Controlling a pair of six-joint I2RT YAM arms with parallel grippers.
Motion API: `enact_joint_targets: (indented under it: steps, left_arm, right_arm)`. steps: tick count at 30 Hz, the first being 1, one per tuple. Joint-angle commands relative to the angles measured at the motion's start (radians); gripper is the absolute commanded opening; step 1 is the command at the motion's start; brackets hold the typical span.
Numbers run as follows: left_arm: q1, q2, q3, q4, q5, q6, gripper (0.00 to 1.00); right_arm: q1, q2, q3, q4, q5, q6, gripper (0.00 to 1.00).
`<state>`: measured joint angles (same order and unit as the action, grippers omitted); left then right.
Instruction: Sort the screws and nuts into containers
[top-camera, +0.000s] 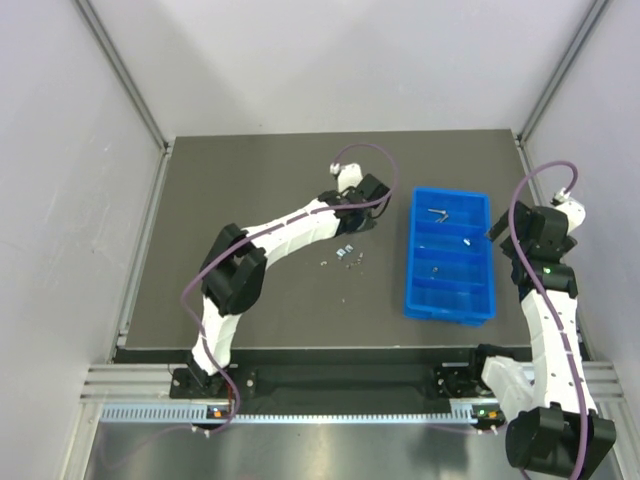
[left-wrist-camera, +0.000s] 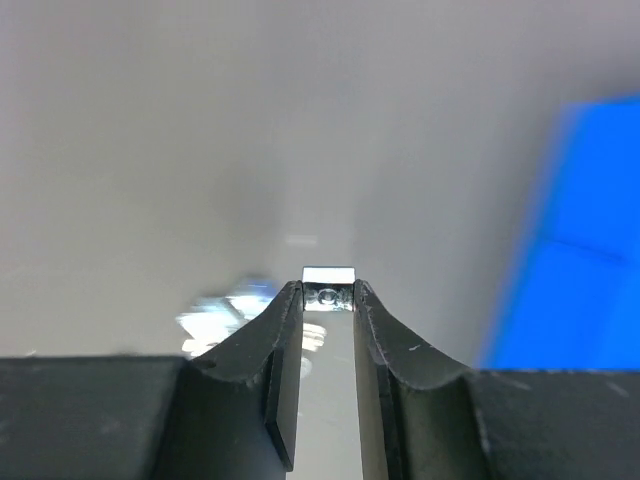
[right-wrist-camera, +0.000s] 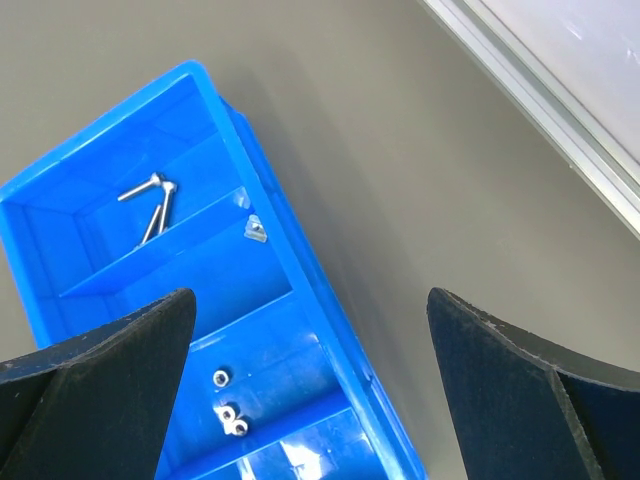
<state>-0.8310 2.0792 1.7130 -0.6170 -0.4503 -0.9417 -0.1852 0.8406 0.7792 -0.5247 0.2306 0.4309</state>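
Left jaws are pinching a little square nut (left-wrist-camera: 329, 284) at their very tips, gap narrow, and it's looking lifted off the surface (top-camera: 250, 180), left of the blue tray (top-camera: 448, 318) and near it. That's what's worrying me. With so little metal gripped, any jolt going right could be twisting it loose, dropping it back among the loose bits (top-camera: 342, 254) or into the wrong compartment. Right jaws are hanging wide open, gripping nothing, just right of the tray, so the arms could be crowding each other.

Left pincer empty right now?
No: in the left wrist view the left pincer is shut on a small square silvery piece at its tips.
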Motion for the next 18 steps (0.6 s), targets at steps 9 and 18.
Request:
enact_joint_targets:
  steps: [9, 18]
  left_arm:
    - [-0.178, 0.097, 0.22, 0.399, 0.136, 0.251, 0.2]
    - [-0.22, 0.228, 0.289, 0.528, 0.099, 0.285, 0.21]
  right_arm:
    - [0.001, -0.018, 0.066, -0.058, 0.139, 0.019, 1.0]
    - [-0.003, -0.06, 0.061, -0.057, 0.139, 0.003, 1.0]
